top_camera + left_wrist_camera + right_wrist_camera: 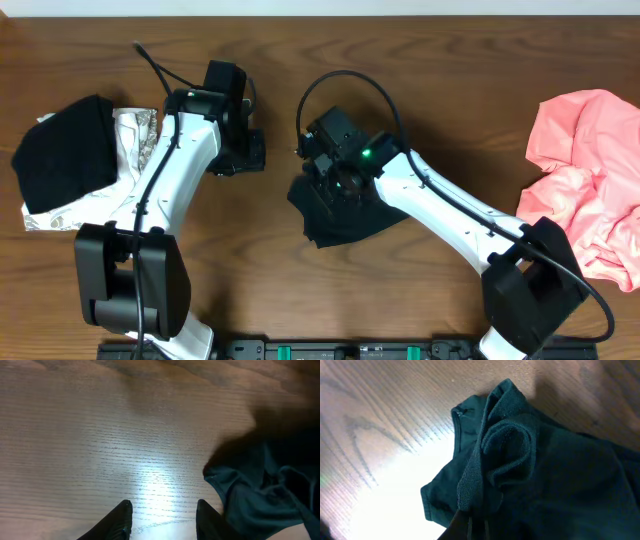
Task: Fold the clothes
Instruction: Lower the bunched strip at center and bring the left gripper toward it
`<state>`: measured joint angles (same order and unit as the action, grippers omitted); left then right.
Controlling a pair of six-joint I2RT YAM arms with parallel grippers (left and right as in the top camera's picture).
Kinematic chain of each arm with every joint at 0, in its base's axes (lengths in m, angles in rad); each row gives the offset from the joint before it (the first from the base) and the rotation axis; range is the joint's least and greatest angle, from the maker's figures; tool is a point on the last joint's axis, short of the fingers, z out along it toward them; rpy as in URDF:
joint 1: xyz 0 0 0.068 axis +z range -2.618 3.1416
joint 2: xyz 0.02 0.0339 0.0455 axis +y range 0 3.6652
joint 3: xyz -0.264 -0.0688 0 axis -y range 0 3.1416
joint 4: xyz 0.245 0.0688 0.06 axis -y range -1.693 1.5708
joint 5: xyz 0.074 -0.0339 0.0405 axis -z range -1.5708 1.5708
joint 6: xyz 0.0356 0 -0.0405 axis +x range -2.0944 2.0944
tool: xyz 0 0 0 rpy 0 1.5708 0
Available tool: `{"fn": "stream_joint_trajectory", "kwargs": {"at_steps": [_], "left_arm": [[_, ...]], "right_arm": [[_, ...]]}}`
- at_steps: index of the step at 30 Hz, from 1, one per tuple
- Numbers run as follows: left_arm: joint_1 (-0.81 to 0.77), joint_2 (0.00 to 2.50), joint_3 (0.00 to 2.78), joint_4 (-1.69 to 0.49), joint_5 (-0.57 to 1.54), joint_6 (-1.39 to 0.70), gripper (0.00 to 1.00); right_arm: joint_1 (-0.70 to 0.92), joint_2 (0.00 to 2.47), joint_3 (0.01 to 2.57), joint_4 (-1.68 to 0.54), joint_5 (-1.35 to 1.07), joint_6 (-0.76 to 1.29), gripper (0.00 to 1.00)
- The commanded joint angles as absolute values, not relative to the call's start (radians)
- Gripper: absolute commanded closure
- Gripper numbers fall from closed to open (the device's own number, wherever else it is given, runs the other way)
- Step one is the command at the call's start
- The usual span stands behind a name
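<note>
Your right gripper (470, 527) is closed, its fingertips pinched on a raised fold of the black T-shirt (335, 215). The shirt lies bunched in a crumpled heap near the middle of the table (450, 80), a little toward the front edge. From the right wrist camera you see a rolled ridge of fabric running up to the fingertips, with a hemmed edge lying on the wood to its left.

Your left gripper (162, 521) is open and holds nothing. Its two fingers stand apart over bare wood, just left of the shirt. In the left wrist camera the nearest edge of the shirt sits to the right of the fingers, not touching them.

At the left edge of the table you have a second black garment (65, 150) resting on top of a white-grey patterned garment (137, 135), which sticks out beneath it on the right and front sides. At the right edge lies a salmon-pink garment (590, 180), loosely crumpled and well apart from both grippers.
</note>
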<state>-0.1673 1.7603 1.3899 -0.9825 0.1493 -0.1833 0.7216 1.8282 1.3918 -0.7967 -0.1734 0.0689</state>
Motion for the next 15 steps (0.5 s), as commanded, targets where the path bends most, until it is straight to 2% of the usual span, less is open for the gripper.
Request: {"fn": "stream_joint_trajectory", "kwargs": {"at_steps": [1,5,6,8,9,10,12,15], "left_arm": [[-0.164,1.752,1.408,-0.982,0.133,-0.178,0.58],[-0.164,1.752,1.408,-0.982,0.133,-0.178,0.57],[-0.164,1.752,1.408,-0.982,0.133,-0.178,0.57],[-0.164,1.752,1.408,-0.982,0.133,-0.178,0.58],[-0.164,1.752,1.408,-0.982,0.133,-0.178,0.58],[-0.164,1.752,1.408,-0.982,0.133,-0.178,0.57],[-0.164,1.752,1.408,-0.981,0.133,-0.178,0.57],[-0.164,1.752,1.408,-0.981,0.133,-0.178,0.58]], "right_arm": [[0.735,1.829,1.389,-0.804,-0.274,-0.006,0.97],[0.743,1.829,1.389,-0.834,-0.332,-0.071,0.76],[0.746,1.829,1.389,-0.847,-0.344,-0.094,0.64],[0.752,1.829,1.389,-0.876,-0.356,-0.123,0.34],[0.754,1.829,1.389,-0.889,-0.356,-0.13,0.29],[0.754,1.829,1.389,-0.902,-0.356,-0.136,0.25],[0.754,1.829,1.389,-0.918,-0.356,-0.154,0.25],[0.752,1.829,1.389,-0.92,-0.343,-0.159,0.33]]}}
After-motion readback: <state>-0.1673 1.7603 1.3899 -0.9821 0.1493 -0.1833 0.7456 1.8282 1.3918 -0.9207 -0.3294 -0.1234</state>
